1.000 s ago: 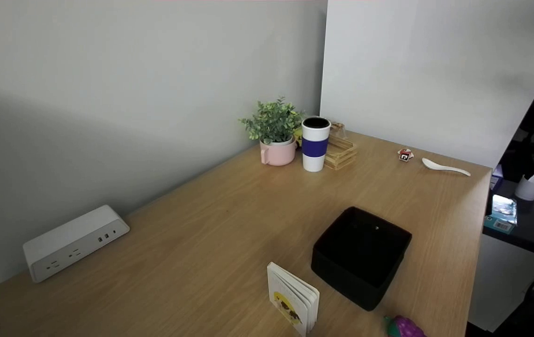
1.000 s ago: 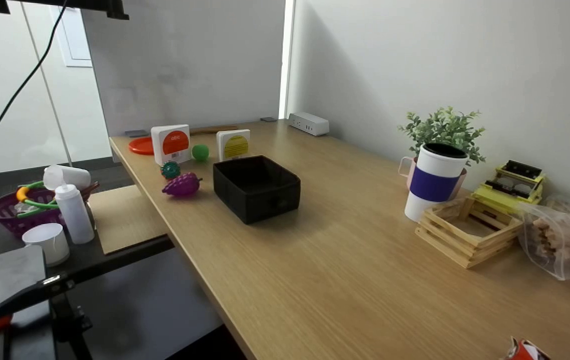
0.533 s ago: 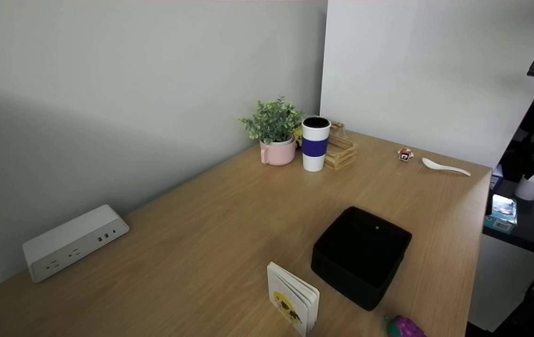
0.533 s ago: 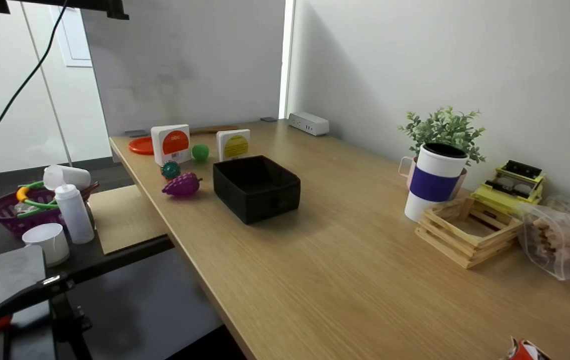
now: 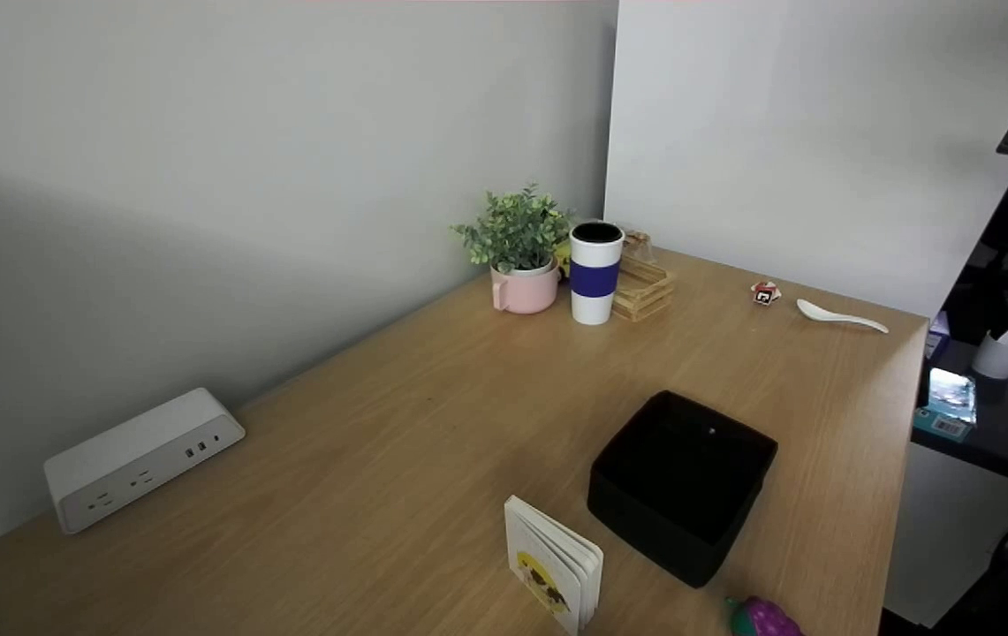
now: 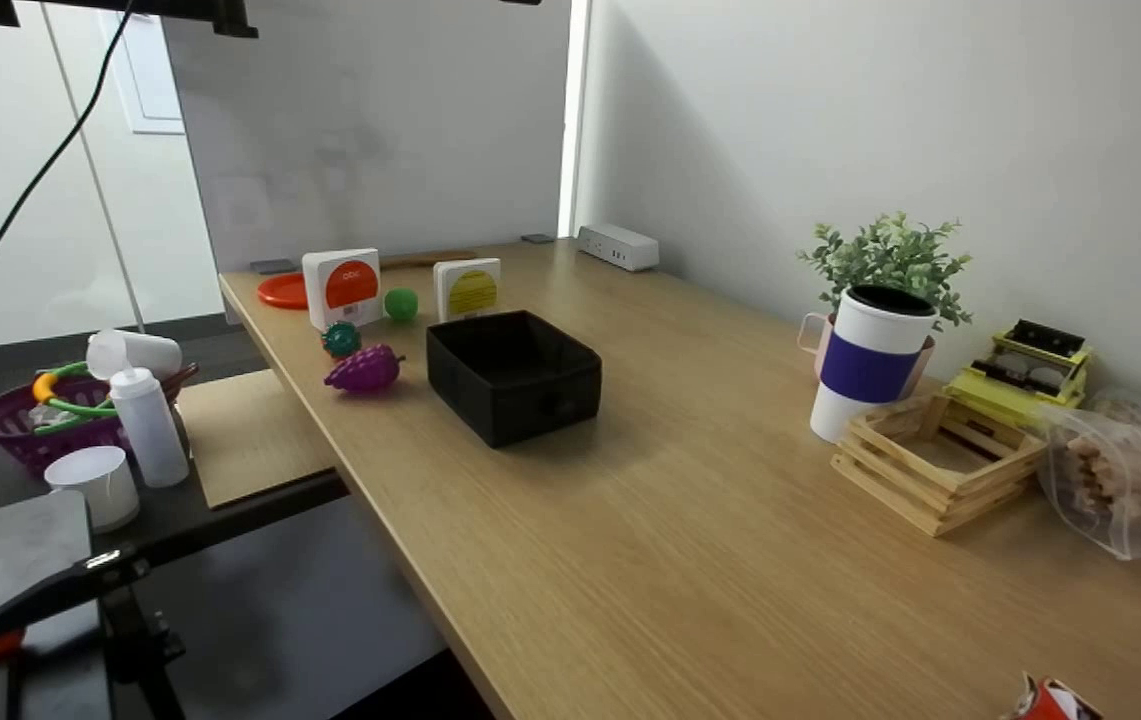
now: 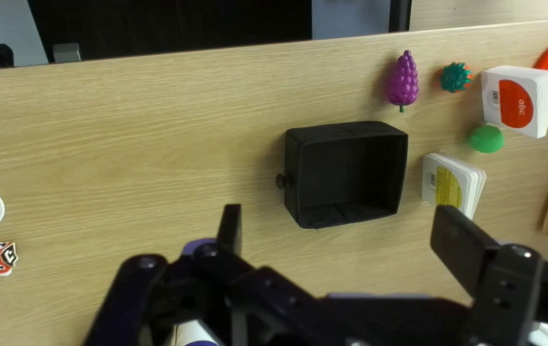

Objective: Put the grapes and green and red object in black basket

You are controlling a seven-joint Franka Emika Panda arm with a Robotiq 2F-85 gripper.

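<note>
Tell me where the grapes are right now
In the wrist view, the grapes lie toward the picture's upper right, between the black basket and the table's edge, just left of the green and red object.

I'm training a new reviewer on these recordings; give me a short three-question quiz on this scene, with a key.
1. Multiple choice: what colour is the mug holding the plant? a) green b) pink c) black
2. True or false: the jaws are shut on the spoon.
3. Short answer: which two things meant for the basket lie outside it, on the table?

Key: 1 b; 2 false, they stand open and hold nothing; 3 the grapes and the green and red toy.
</note>
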